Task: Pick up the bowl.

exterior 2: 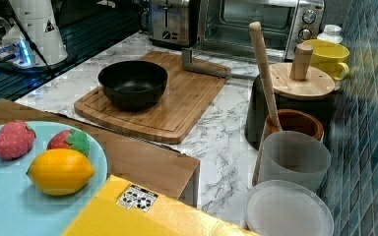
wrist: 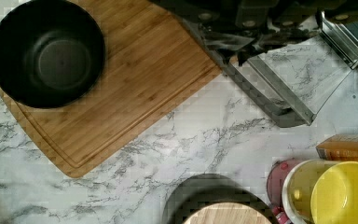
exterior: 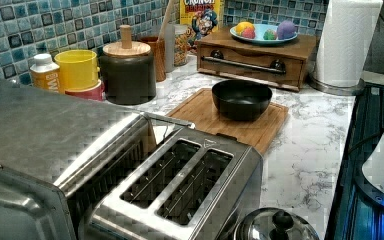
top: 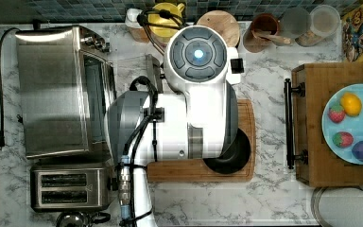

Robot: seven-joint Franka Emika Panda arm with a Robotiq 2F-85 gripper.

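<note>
The marble counter [exterior 2: 216,142] carries a wooden cutting board [exterior 2: 177,105], toaster [exterior: 180,190] and lidded pot [exterior 2: 295,93].

In the top view the arm [top: 203,94] covers most of your bowl [top: 234,153], leaving a dark crescent, and much of the cutting board [top: 198,170]. In the wrist view, the hand's dark parts [wrist: 247,23] sit blurred at the frame edge; you cannot read the finger gap. The wooden-lidded pot [wrist: 219,205] is cut off by the edge there.

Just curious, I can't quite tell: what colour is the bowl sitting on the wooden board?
The bowl is black all over, with a glossy inside; the right view shows it best.
</note>
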